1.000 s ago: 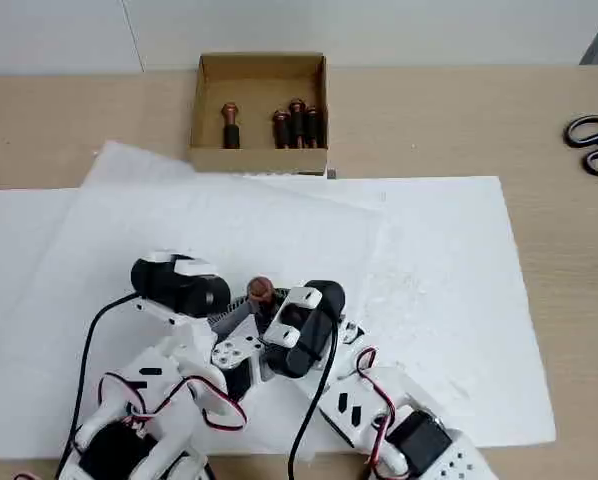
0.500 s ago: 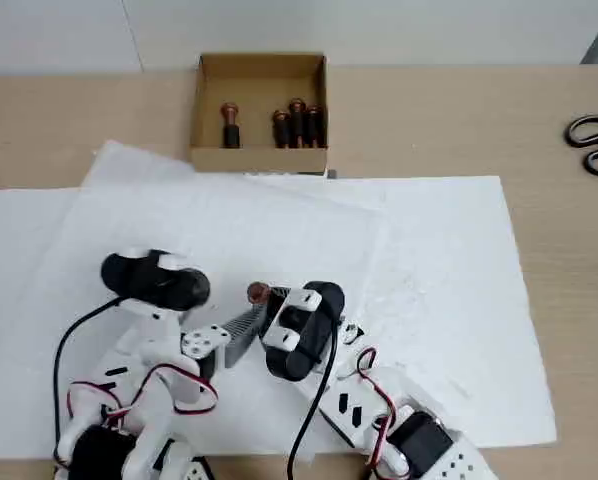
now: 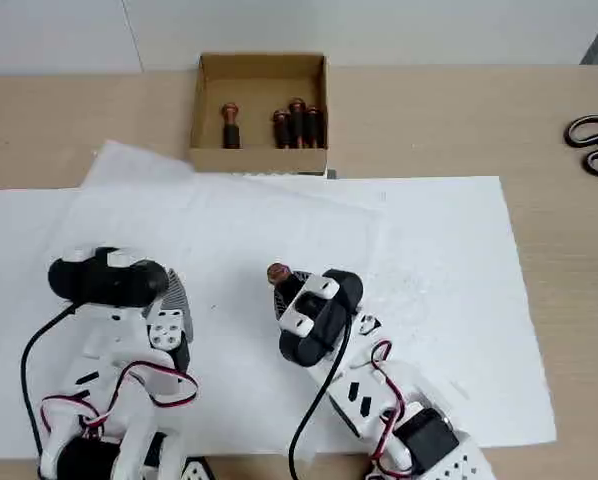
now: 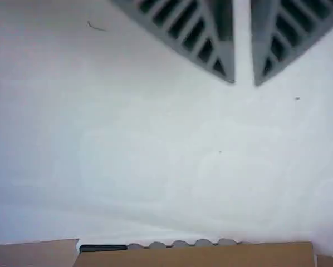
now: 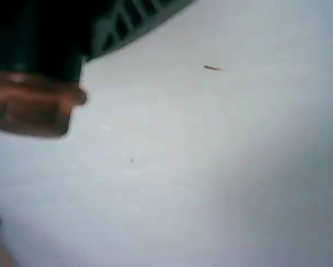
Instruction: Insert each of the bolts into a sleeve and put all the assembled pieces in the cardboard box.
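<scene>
We see the right end effector (image 3: pixel 281 285) in the middle of the white paper (image 3: pixel 429 230), closed on one bolt (image 3: pixel 277 272). The copper head of the bolt sticks out past the fingers, on the side toward the cardboard box (image 3: pixel 259 158). In the right wrist view, a dark sleeve (image 5: pixel 35 50) sits just behind this head, and a grey finger lies beside it. The piece is above the paper, but we cannot tell if it touches it.

The left end effector (image 4: pixel 244 82) is well apart from the right one, above the left part of the paper. Its two grey fingers stand almost together with only a narrow gap between them, and they hold nothing. In the left wrist view, the brown edge of the cardboard is at the bottom of the picture.

The cardboard box stands on the surface (image 3: pixel 429 120) at the far edge of the paper. Four assembled pieces (image 3: pixel 229 125) lie inside it: one alone on the left and three close together on the right. A pair of scissors (image 3: pixel 594 145) lies on the surface at the far right, away from the paper.
</scene>
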{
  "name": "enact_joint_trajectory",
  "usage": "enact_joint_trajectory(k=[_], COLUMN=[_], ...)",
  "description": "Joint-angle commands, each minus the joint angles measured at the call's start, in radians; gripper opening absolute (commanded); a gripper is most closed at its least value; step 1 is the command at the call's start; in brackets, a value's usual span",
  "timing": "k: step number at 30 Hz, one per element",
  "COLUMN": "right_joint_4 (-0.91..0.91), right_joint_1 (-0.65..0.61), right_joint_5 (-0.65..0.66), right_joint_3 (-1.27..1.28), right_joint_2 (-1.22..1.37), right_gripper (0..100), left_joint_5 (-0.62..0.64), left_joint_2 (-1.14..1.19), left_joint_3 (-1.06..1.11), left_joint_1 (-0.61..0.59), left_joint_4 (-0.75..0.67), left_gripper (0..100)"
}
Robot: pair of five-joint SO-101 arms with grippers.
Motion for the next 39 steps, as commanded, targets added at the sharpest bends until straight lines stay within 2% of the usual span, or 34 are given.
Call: enact_joint_trajectory(k=[1, 6, 13, 19, 29, 32, 39], right_joint_4=[-0.022, -0.019, -0.019, -0.019, -0.018, 0.012, 0.05], right_joint_1=[0.012, 0.016, 0.11, 0.196, 0.355, 0.371, 0.364], right_joint_5=[0.009, 0.011, 0.003, 0.0, -0.138, -0.138, -0.175], right_joint_3=[-0.068, -0.086, -0.083, -0.081, -0.054, -0.04, -0.086], right_joint_2=[-0.015, -0.015, -0.015, -0.015, -0.012, -0.015, -0.002], right_gripper=[0.3, 0.3, 0.3, 0.3, 0.3, 0.3, 0.2], left_joint_5=[-0.005, -0.009, -0.009, -0.009, -0.006, -0.005, -0.005], left_joint_2=[0.003, 0.003, 0.003, 0.003, 0.003, 0.003, 0.003], left_joint_3=[0.068, 0.232, 0.45, 0.499, 0.501, 0.493, 0.49], left_joint_1=[-0.009, -0.052, -0.051, -0.052, -0.051, -0.075, -0.086], left_joint_4=[-0.037, -0.193, -0.339, -0.457, -0.463, -0.41, -0.414], left_gripper=[1, 1, 1, 1, 1, 1, 1])
